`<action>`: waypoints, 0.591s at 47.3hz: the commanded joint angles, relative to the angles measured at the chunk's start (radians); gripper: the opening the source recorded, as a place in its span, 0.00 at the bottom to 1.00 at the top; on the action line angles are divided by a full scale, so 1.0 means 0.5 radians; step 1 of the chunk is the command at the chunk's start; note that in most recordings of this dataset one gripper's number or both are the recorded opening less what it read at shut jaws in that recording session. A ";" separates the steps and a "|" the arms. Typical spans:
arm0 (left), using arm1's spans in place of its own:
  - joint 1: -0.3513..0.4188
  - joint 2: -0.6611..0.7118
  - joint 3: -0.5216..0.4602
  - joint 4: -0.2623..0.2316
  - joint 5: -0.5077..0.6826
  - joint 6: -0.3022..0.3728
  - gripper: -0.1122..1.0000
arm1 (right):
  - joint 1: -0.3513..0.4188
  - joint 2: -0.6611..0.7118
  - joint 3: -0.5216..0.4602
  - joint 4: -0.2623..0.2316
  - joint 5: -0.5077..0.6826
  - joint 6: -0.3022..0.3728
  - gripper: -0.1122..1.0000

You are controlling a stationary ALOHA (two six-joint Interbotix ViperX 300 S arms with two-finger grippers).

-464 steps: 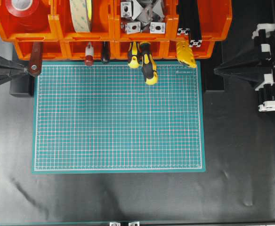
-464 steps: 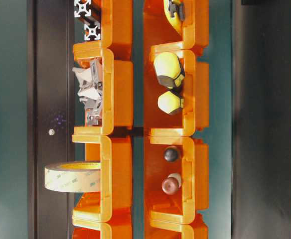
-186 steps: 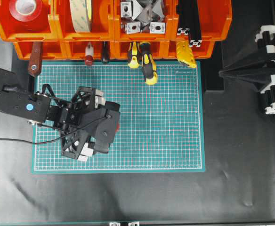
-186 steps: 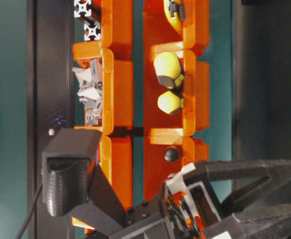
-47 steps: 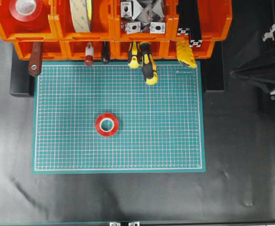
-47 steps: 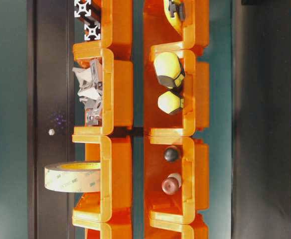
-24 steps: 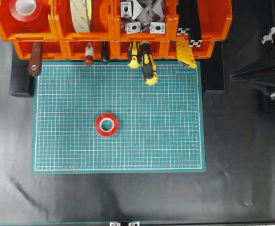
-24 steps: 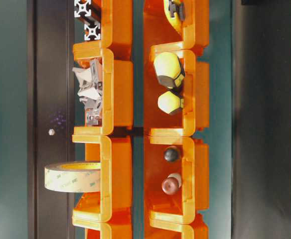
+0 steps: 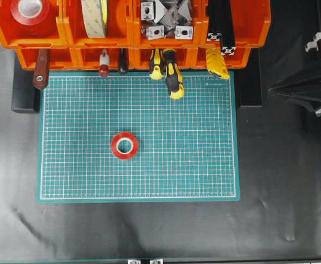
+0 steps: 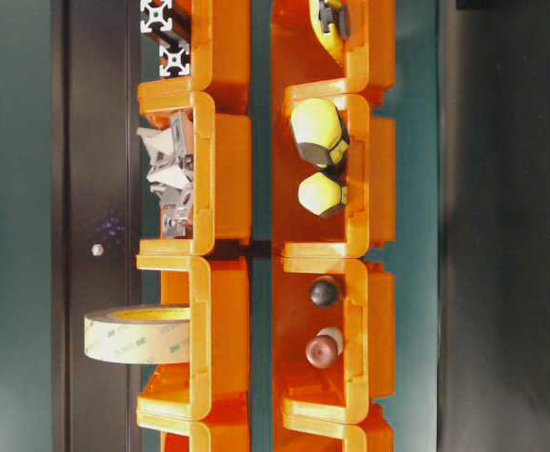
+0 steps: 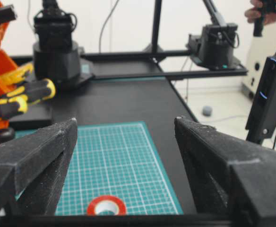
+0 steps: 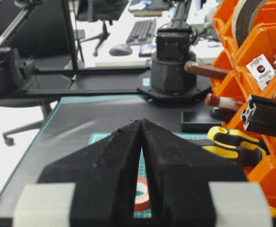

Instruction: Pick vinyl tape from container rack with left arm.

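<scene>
A small glossy red vinyl tape roll with a white core [image 9: 125, 146] lies flat on the green gridded cutting mat [image 9: 204, 165], left of the mat's middle and well clear of the bright orange two-tier plastic container rack [image 9: 237, 33] along the mat's far edge. My left gripper [image 11: 124, 142] hangs off the mat's left side with its black jaws wide apart and nothing between them; the roll sits low in my wrist view, ahead of and below the gap, on the mat and not touching me.

The pick looks done, by my judgement, with the roll out of the rack (a larger red roll [image 9: 29, 11] sits in the rack's top-left compartment). What remains is to park well: keep the jaws parted, stay off the mat and leave the roll undisturbed.

My right gripper [image 12: 141, 130], off the mat's right side, has its two black fingers pressed together on nothing. From its wrist view the red roll peeks out beyond the fingers, down on the mat.
</scene>
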 commanded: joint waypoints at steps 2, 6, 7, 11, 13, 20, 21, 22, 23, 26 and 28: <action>0.006 0.037 -0.018 -0.003 0.000 0.000 0.81 | 0.006 0.021 -0.025 -0.003 0.000 0.000 0.11; 0.006 0.034 -0.021 -0.003 0.000 -0.003 0.81 | 0.006 0.021 -0.018 -0.003 0.000 0.000 0.11; 0.006 0.034 -0.021 -0.003 0.000 0.000 0.81 | 0.006 0.021 -0.018 -0.003 -0.003 0.000 0.11; 0.006 0.031 -0.021 -0.003 0.000 0.000 0.81 | 0.006 0.021 -0.009 -0.003 0.000 0.000 0.11; 0.006 0.031 -0.025 -0.003 0.003 0.000 0.81 | 0.006 0.021 -0.006 -0.003 0.000 0.000 0.11; 0.006 0.034 -0.021 -0.003 0.018 0.000 0.81 | 0.006 0.021 0.000 -0.003 -0.003 0.006 0.11; 0.006 0.037 -0.018 -0.003 0.021 0.000 0.81 | 0.006 0.021 0.003 -0.003 0.000 0.006 0.11; 0.009 0.034 -0.021 -0.003 0.021 0.000 0.81 | 0.006 0.021 0.003 -0.003 0.000 0.009 0.11; 0.009 0.034 -0.021 -0.003 0.021 0.000 0.81 | 0.006 0.021 0.006 -0.003 0.000 0.009 0.11; 0.009 0.031 -0.021 -0.003 0.025 0.000 0.81 | 0.006 0.021 0.012 -0.003 0.000 0.018 0.11; 0.009 0.031 -0.025 -0.003 0.025 0.000 0.81 | 0.006 0.021 0.018 -0.003 0.000 0.018 0.11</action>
